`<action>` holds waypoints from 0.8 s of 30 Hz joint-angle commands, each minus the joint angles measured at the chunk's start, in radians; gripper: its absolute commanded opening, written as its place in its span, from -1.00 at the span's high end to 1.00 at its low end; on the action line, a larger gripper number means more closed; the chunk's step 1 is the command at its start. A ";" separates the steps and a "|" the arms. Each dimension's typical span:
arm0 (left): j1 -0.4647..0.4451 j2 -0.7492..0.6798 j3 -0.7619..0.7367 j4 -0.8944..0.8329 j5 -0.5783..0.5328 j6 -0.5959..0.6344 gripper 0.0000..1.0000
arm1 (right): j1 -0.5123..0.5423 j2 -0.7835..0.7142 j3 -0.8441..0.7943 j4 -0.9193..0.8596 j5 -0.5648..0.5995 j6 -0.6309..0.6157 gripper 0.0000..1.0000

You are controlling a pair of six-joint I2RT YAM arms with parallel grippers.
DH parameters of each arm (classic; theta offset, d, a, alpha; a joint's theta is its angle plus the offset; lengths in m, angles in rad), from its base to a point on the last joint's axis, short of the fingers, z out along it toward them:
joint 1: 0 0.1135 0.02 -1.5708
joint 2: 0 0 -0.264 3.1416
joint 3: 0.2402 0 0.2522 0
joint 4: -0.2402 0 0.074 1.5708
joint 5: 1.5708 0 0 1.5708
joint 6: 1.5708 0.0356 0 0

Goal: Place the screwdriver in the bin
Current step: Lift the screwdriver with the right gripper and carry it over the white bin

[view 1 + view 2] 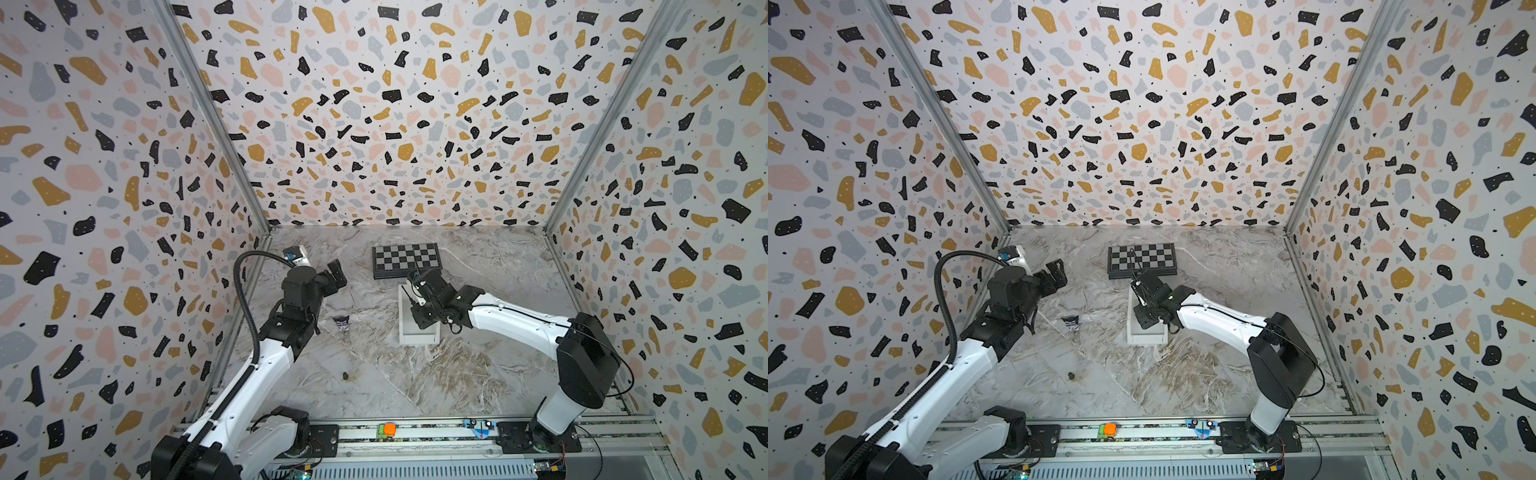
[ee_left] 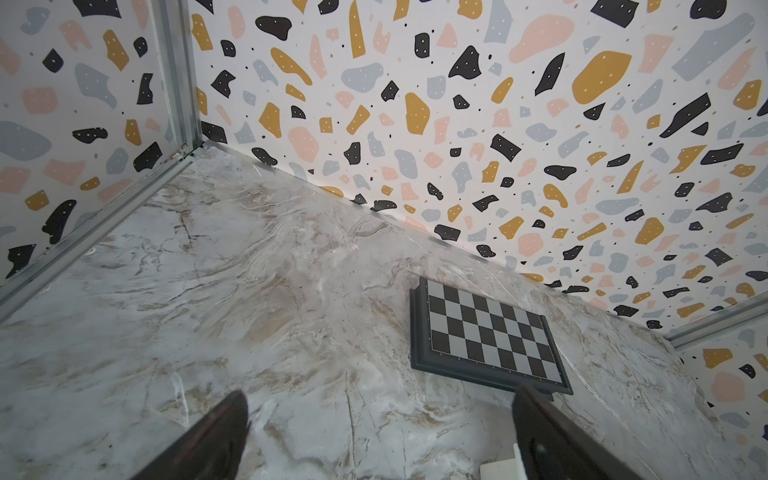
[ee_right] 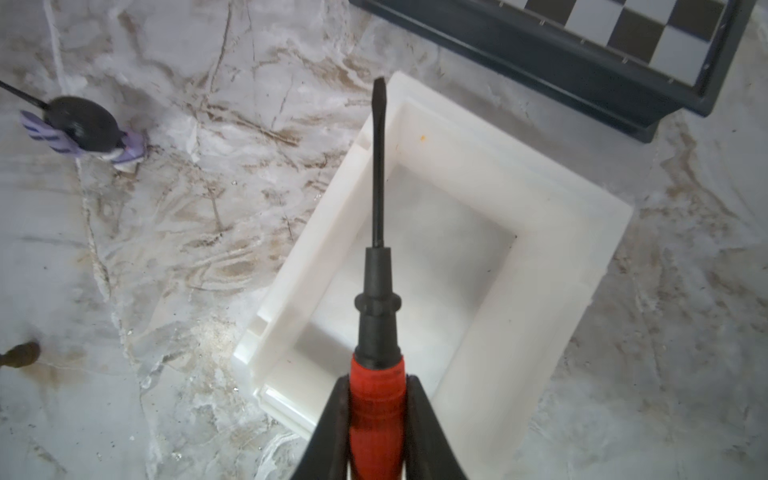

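Screwdriver point(image 3: 376, 291) sat pinched by its red handle in our right end effector point(image 3: 377, 392) above the bin point(image 3: 582, 232), so we figured release was next.

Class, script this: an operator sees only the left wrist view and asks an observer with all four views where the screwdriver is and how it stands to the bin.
Operator: I see the chessboard but no tool. Where is it?
Observer: The right claw is shut on the screwdriver, gripping its red handle.
Operator: And the bin?
Observer: The bin sits under the claw. The shaft reaches across its opening, tip toward the chessboard.
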 commanded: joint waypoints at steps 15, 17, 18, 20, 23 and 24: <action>0.007 -0.001 -0.023 0.025 -0.006 -0.006 -1.00 | -0.002 0.102 -0.044 0.070 0.002 0.010 0.71; 0.007 -0.002 -0.023 0.020 -0.009 -0.003 -0.99 | -0.003 0.110 -0.040 0.073 0.001 0.009 0.71; 0.007 -0.002 -0.024 0.019 -0.013 -0.004 -1.00 | -0.003 0.114 -0.039 0.074 0.001 0.009 0.71; 0.007 -0.004 -0.027 0.019 -0.016 -0.005 -0.99 | -0.002 0.121 -0.034 0.074 0.002 0.011 0.70; 0.007 -0.002 -0.032 0.022 -0.016 -0.010 -1.00 | -0.003 0.130 -0.027 0.072 0.005 0.014 0.68; 0.007 -0.002 -0.034 0.024 -0.015 -0.011 -1.00 | -0.003 0.134 -0.024 0.070 0.008 0.014 0.67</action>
